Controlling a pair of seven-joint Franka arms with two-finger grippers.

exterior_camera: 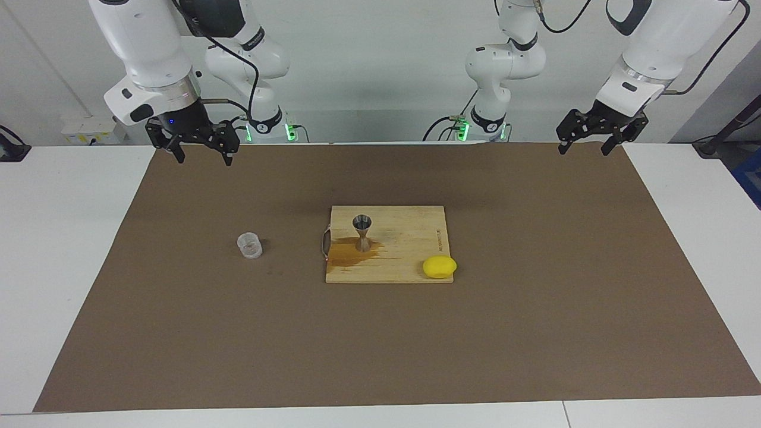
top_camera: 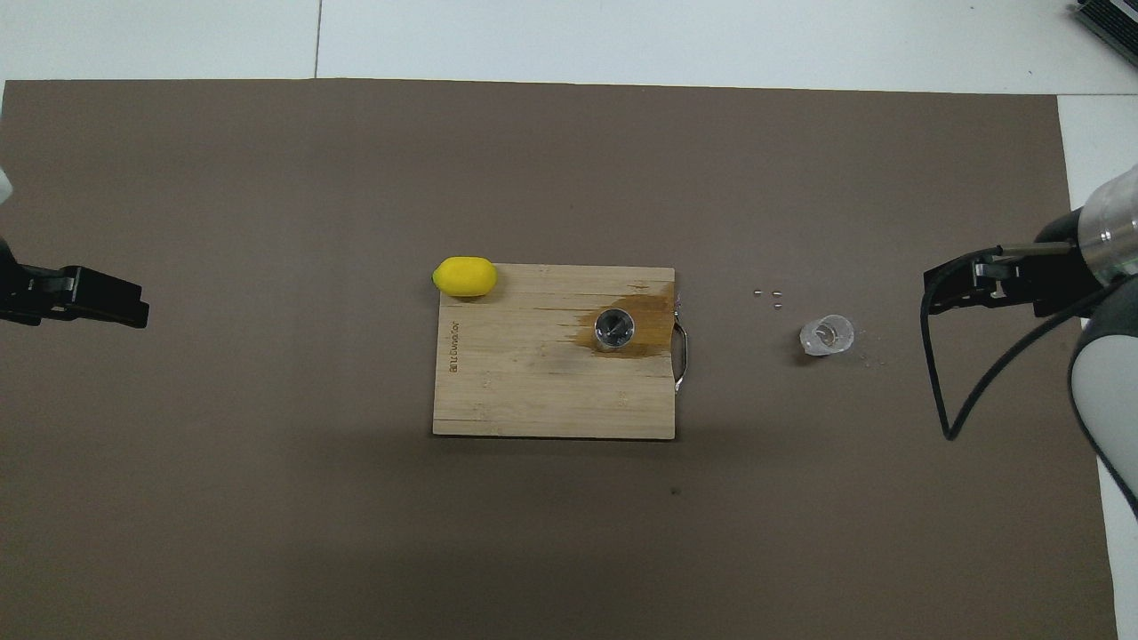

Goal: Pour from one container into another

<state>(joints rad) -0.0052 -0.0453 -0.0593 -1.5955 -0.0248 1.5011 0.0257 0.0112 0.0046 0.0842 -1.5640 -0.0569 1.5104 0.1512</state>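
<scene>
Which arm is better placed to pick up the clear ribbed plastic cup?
Right. The clear ribbed plastic cup stands toward the right arm's end; the open right end effector is up at that end, the left end effector waits far off.

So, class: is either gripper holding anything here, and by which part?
Nothing is held. The left gripper and right gripper hang open and empty; the small clear plastic cup stands untouched on the brown mat.

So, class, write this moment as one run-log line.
left claw: open, waiting | right claw: open, raised over mat edge | plastic cup: upright on mat | jigger: upright on cutting board, wet stain around base
</scene>
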